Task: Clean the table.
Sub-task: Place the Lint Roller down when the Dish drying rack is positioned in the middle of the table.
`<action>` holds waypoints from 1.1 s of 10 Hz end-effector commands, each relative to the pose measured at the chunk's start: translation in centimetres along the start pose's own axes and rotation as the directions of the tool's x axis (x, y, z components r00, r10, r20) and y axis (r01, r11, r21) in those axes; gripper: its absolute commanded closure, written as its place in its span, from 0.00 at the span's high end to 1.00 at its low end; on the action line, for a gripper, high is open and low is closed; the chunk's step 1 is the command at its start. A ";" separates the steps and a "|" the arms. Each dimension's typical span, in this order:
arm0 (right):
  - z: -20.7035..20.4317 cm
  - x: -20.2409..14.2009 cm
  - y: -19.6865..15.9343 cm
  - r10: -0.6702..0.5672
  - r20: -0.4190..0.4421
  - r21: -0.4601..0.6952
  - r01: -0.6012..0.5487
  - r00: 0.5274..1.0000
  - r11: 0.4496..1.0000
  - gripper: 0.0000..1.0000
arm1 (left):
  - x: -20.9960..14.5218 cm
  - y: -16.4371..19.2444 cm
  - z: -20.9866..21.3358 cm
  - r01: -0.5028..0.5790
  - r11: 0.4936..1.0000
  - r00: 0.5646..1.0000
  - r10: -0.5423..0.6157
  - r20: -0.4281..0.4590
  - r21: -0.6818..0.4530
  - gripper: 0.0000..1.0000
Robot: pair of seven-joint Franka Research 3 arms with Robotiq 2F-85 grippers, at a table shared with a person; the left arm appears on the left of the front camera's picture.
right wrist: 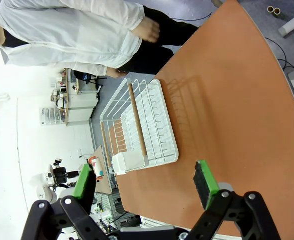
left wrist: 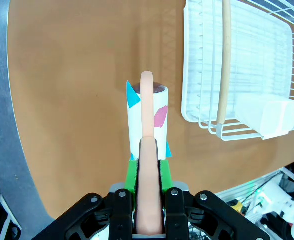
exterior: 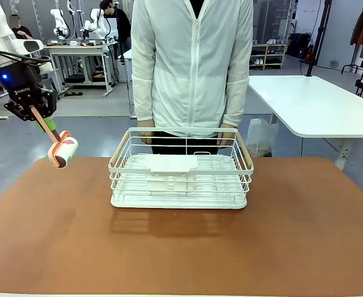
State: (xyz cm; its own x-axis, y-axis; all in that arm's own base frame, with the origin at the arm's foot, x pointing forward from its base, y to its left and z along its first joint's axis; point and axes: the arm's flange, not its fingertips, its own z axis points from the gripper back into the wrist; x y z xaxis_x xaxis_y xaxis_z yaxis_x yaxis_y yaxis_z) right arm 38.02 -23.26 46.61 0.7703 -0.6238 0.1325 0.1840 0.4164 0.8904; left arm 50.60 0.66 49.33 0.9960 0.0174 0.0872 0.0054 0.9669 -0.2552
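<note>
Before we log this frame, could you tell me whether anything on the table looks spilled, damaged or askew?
Nothing stands out. The rack sits upright and square on the table, with no spill visible. The left end effector holds the lint roller above the table's left edge.

Robotics lab: robot arms [exterior: 60,21], workbenches [exterior: 79,49].

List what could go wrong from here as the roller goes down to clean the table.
1. The left hand grips the lint roller only by its thin handle, so pressing down may twist it in the grip.
2. The white wire rack sits mid-table; a sweep could bump or snag it.
3. The person's hands hang behind the rack, close to any pass behind it.
</note>
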 end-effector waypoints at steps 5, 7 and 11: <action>0.0 -0.2 0.1 0.015 0.004 0.019 -0.015 1.000 1.000 1.00 | 0.3 0.1 0.4 0.001 1.000 1.000 -0.001 0.008 0.004 0.21; 0.0 -0.2 0.1 0.015 0.004 0.019 -0.015 1.000 1.000 1.00 | 0.0 -1.1 0.0 -0.060 0.998 0.998 0.059 -0.009 -0.024 0.21; 0.0 -0.2 0.1 0.015 0.004 0.019 -0.015 1.000 1.000 1.00 | 2.2 -2.8 -0.1 -0.663 0.748 0.745 0.658 0.105 0.018 0.21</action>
State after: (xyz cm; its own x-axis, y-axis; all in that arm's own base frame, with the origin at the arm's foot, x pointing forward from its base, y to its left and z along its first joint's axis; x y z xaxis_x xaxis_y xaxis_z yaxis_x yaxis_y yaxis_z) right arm 38.02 -23.26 46.61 0.7704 -0.6236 0.1326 0.1839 0.4165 0.8903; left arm 51.64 -1.14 49.80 0.8671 0.4980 0.0052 -0.4791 0.8370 -0.2642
